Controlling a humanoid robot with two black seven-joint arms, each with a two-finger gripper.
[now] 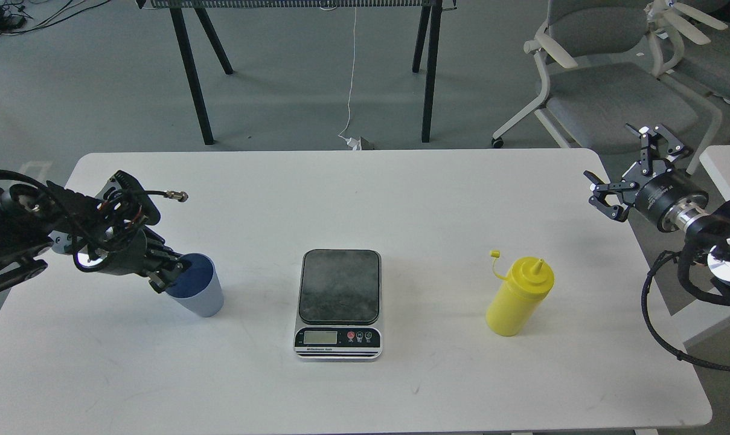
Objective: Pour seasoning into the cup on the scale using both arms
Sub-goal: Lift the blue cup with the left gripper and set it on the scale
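The light blue cup (199,293) stands upright on the white table (365,199), left of the scale (339,304). My left gripper (170,273) is at the cup's upper left rim, its dark fingers touching or overlapping the rim; I cannot tell whether they clamp it. The scale's dark platform is bare. The yellow seasoning bottle (517,297) stands upright right of the scale, its small cap hanging open on its tether. My right gripper (615,160) is open and empty, hovering past the table's right edge, well above and right of the bottle.
Grey office chairs (606,78) stand behind the table's right rear corner, close to my right arm. Black table legs (195,78) and a white cable (349,90) are on the floor beyond the far edge. A second white surface (727,163) is at the right.
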